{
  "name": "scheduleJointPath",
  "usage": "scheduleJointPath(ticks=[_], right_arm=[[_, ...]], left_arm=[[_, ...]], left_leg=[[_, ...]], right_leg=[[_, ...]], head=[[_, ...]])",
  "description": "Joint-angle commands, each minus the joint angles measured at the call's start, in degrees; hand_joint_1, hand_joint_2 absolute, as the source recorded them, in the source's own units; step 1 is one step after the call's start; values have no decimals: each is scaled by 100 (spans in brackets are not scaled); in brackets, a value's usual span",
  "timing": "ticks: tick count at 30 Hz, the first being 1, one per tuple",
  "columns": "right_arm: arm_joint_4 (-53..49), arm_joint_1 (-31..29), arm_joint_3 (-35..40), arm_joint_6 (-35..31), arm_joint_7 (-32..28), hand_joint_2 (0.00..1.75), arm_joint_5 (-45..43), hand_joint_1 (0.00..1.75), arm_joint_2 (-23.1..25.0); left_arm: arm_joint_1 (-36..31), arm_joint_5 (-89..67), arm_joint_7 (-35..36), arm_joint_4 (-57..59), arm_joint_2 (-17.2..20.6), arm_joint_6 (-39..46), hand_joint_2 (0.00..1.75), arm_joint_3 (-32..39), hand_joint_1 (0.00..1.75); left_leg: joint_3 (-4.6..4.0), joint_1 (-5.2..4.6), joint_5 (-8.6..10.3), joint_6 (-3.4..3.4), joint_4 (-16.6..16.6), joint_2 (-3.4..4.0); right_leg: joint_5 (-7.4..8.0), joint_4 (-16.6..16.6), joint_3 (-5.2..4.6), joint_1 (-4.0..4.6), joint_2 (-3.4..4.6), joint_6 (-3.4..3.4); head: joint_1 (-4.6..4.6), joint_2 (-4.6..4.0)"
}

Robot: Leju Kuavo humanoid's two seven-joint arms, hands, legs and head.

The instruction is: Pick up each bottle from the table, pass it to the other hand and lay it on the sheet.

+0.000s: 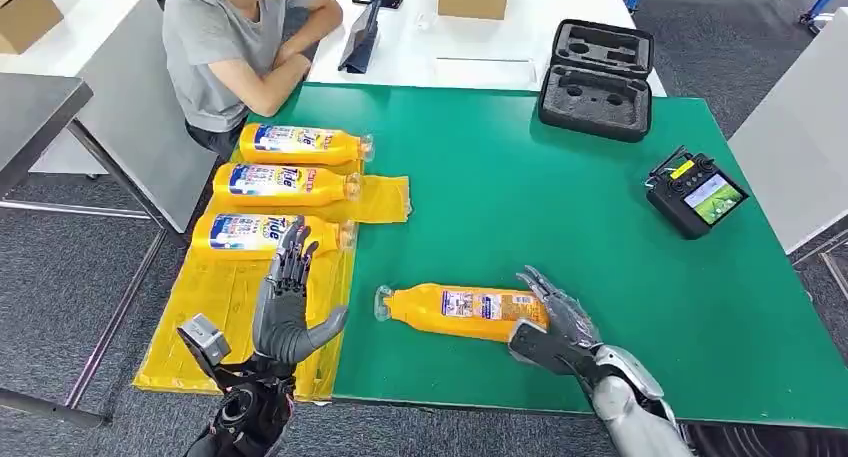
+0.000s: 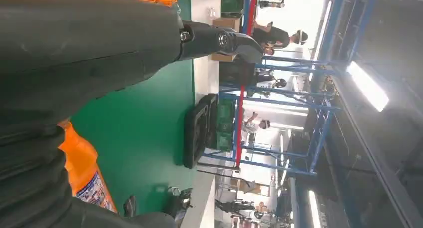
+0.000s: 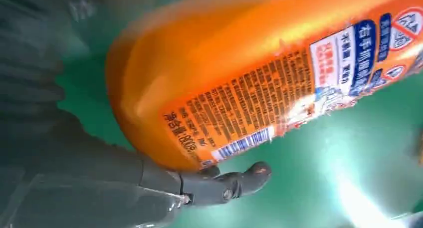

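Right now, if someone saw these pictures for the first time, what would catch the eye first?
Three orange bottles lie side by side on the yellow sheet at the left edge of the green table. A fourth bottle lies on the green near the front edge, the right hand at its base. The left hand is raised over the sheet, fingers apart, and a person sits at the far left corner.

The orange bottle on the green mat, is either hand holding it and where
The right hand is at the base end of the orange bottle, fingers around it. A firm grip cannot be told. The left hand holds nothing.
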Motion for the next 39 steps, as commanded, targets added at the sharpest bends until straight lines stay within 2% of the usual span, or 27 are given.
scheduleJointPath(ticks=[1,2,3,4,7,33,39], right_arm=[[914,-350,362,356,-23,175,-129,5,-296],[969,-405,385,388,-30,175,-155,21,-289],[1003,-434,392,417,-32,175,-176,147,-283],[1080,-499,455,423,-48,175,-174,166,-297],[1126,-565,508,419,-102,175,-187,175,-288],[971,-447,317,238,-225,175,-636,175,-105],[444,-253,-174,4,-829,175,-1376,175,189]], left_arm=[[-196,-15,-400,364,125,12,175,-140,0],[-208,4,-400,360,122,16,175,-151,0],[-219,5,-400,361,120,19,175,-160,0],[-244,10,-400,366,121,21,175,-190,0],[-268,-4,-400,385,124,46,175,-214,0],[-318,4,-400,449,72,-5,175,-266,0],[-311,-27,-400,354,21,150,175,-200,0]], left_leg=[[16,4,3,-6,-8,-3],[16,2,2,-5,-8,-1],[24,5,1,-8,-9,2],[22,2,2,-6,-7,0],[24,5,2,-10,-8,5],[27,4,1,-6,-4,-1],[27,4,1,-8,-5,6]], right_leg=[[3,-13,21,5,-7,-9],[2,-10,19,3,-4,-7],[3,-15,27,6,-3,-11],[2,-10,25,3,-3,-8],[5,-12,25,4,1,-9],[7,-8,26,5,-5,-18],[8,-7,24,6,1,-21]], head=[[0,0],[0,0],[0,0],[0,0],[0,0],[0,0],[0,0]])
